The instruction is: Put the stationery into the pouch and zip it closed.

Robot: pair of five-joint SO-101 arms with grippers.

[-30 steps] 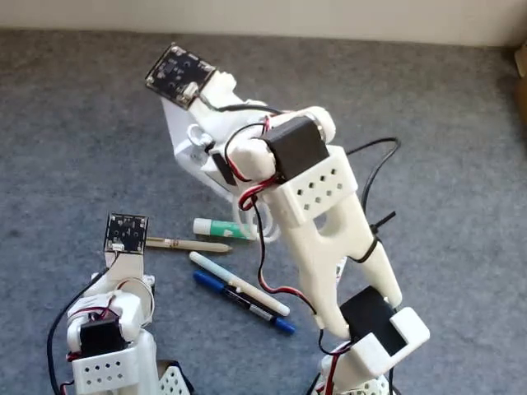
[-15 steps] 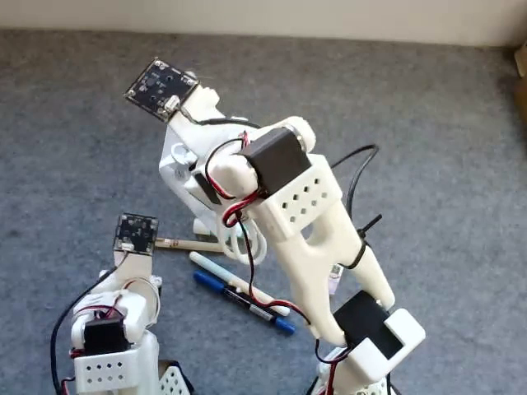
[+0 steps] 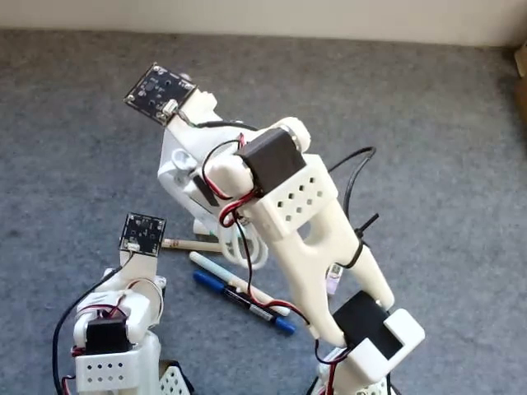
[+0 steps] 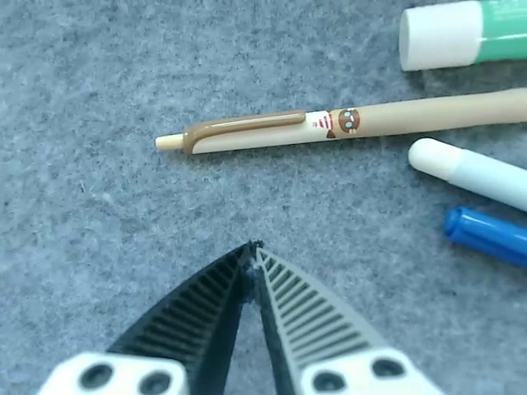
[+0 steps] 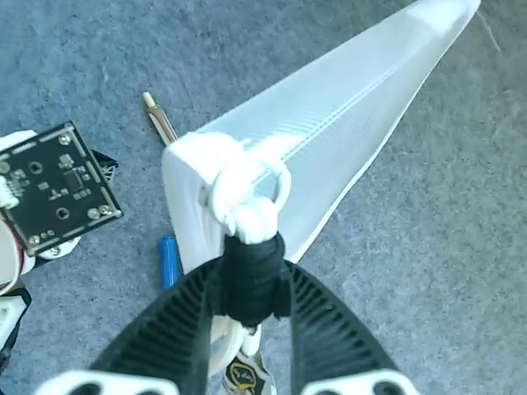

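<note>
The right gripper (image 5: 251, 276) is pinched on a black pull tab (image 5: 249, 290). The tab is tied with a knotted white cord (image 5: 247, 193) to one end of the white mesh pouch (image 5: 346, 115), and the pouch's zip line runs straight away from the gripper over the grey-carpeted bench (image 5: 461, 271). The left gripper (image 4: 251, 248) is pressed together on nothing, its tips near the tan pen (image 4: 346, 122). Past that pen lies the glue stick (image 4: 461, 33). On the pen's other side lie a white-capped pale pen (image 4: 469, 174) and a blue pen (image 4: 486, 236), all apart from the pouch.

From above, the right arm (image 3: 305, 214) reaches from 5 o'clock toward 11 o'clock, and the left arm (image 3: 115, 337) sits at 7 o'clock. The pens lie between them.

Since a second ago the right arm has swung toward 7 o'clock, carrying the pouch end with it, and now hides the glue stick from above. The left wrist has edged slightly toward 3 o'clock. The pens have not moved.
</note>
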